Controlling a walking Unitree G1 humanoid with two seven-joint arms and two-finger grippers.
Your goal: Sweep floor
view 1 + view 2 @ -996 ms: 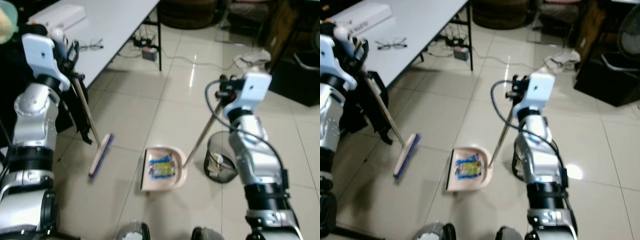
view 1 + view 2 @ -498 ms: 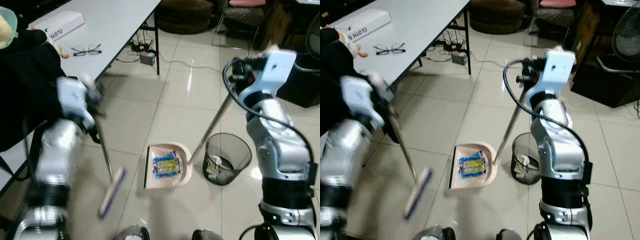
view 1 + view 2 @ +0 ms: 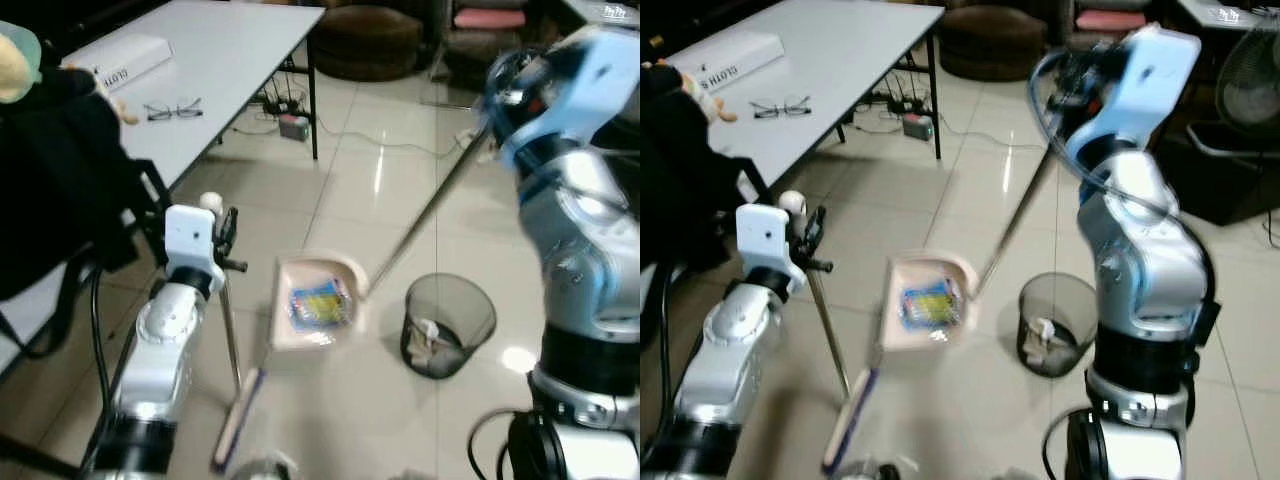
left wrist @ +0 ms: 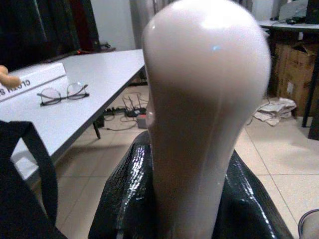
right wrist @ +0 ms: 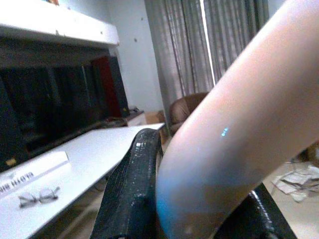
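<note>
Most of the sweeping looks done: the blue and yellow wrapper (image 3: pixel 318 303) already lies in the pink dustpan (image 3: pixel 315 315). The right gripper (image 3: pixel 497 92) has its jaws closed around the long dustpan handle (image 3: pixel 428 211) and holds the pan tilted above the floor (image 3: pixel 340 190), just beside the mesh bin (image 3: pixel 448 323). The left gripper (image 3: pixel 222 232) grips the top of the broom (image 3: pixel 232 368), jaws closed on its rounded end, brush head on the floor. What is left, I judge, is tipping the pan over the bin; the tilt could spill the wrapper
</note>
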